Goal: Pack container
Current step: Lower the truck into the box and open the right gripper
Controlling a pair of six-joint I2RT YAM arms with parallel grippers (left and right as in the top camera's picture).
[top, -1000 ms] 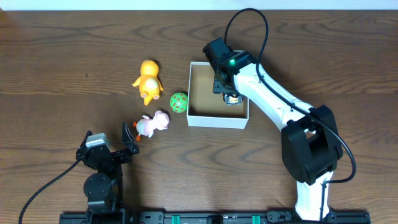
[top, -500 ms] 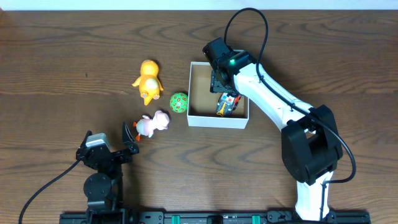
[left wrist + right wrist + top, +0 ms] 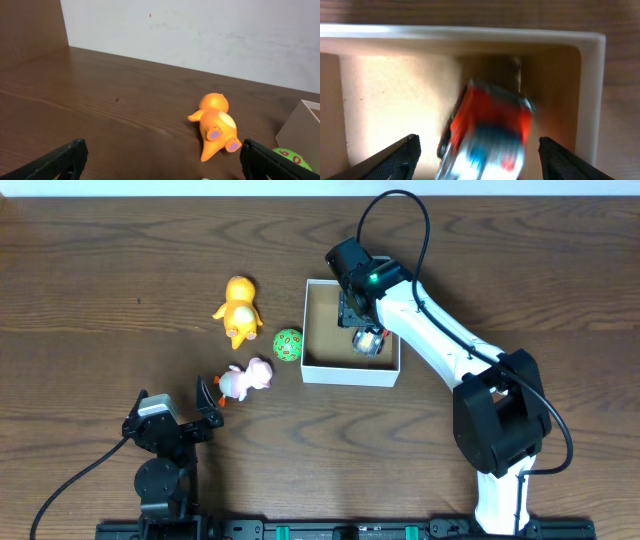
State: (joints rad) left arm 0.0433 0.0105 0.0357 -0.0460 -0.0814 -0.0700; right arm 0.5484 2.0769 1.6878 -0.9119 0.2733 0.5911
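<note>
Right arm over the container, fingers spread around a toy car

The right arm stretches from the table's (image 3: 100, 280) front right edge in over the container (image 3: 350, 376), its wrist bent down above the box's right half. The right fingers (image 3: 400, 155) stand wide apart and grip nothing. A red, white and blue toy car (image 3: 487, 130) shows blurred between them, clear of both. From overhead it lies on the brown floor by the right wall. The container sits mid-table, directly under these fingers, its white rim framing the wrist view. The left arm is folded low at the table's front left. The left fingers (image 3: 60, 160) are fully spread and empty, well apart from the container and pointing toward an orange duck toy (image 3: 216, 122). A green ball (image 3: 288, 344) lies just beside the container's left wall, with a pink toy (image 3: 247, 378) near it.
</note>
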